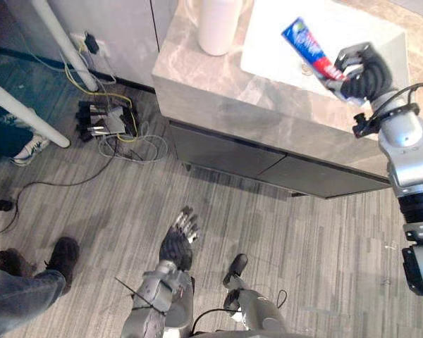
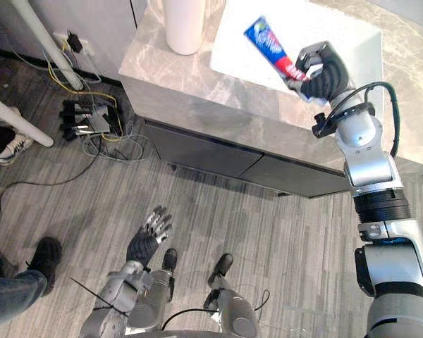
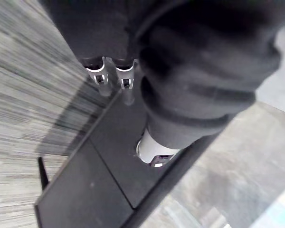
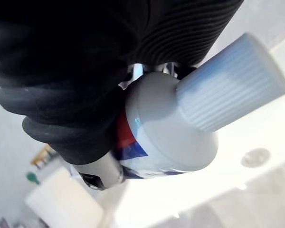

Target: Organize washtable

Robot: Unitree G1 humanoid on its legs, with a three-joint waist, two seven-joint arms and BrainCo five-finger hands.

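Blue-red-white toothpaste tube (image 1: 307, 44) clamped at its cap end in right hand (image 1: 363, 74), held slanted over white sink (image 1: 268, 42) in grey marble counter (image 1: 218, 91). Left hand (image 1: 178, 243) low over plank floor (image 1: 317, 239), fingers straight and apart

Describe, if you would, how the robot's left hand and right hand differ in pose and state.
The left hand hangs low over the floor, while the right hand is up over the white sink. The left hand's fingers are straight and hold nothing, while the right hand's fingers are curled round a toothpaste tube near its cap end. Both share a dark ribbed cover and silver, dark-tipped fingers.
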